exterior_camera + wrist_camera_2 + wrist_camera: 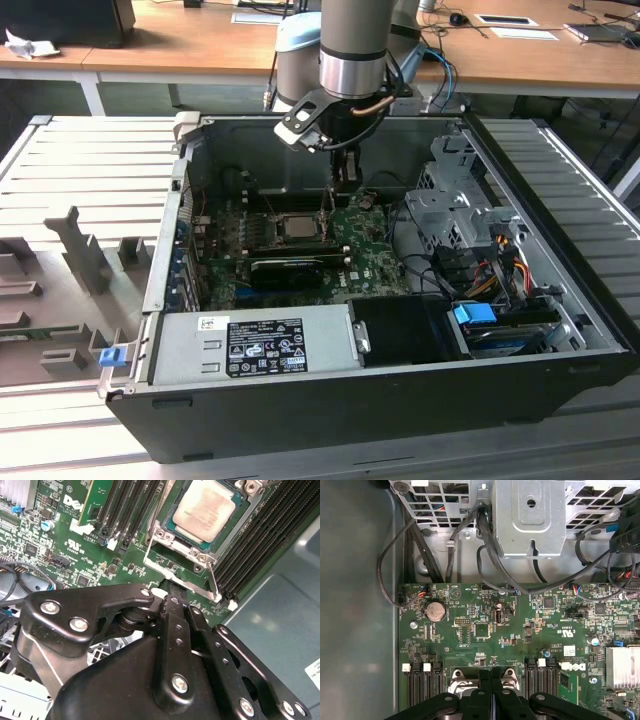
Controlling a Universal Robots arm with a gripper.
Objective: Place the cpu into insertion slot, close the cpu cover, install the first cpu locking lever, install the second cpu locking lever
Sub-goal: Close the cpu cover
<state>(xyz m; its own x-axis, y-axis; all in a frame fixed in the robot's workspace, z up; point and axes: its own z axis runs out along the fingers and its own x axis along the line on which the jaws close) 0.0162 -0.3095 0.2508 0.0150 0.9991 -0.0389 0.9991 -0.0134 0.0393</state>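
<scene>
The cpu (206, 511), pale silvery-beige, lies flat in the insertion slot (297, 227) on the green board. The cpu cover (164, 532), a silvery frame, stands raised open beside it. Two thin wire locking levers (213, 581) stand up beside the socket, seen as upright rods (326, 212) in the exterior view. My gripper (172, 587) hangs just off the socket's edge, shut, its black tips right at the raised cover's edge. In the first wrist view the gripper (491, 672) shows its fingers pressed together above the socket's rim.
The open computer case holds a grey power-supply box (255, 345) at the front, a black expansion card (290, 268) near the socket, and a metal drive cage (455, 200) with loose cables (500, 255) on the exterior view's right. Black memory slots (127, 510) flank the socket.
</scene>
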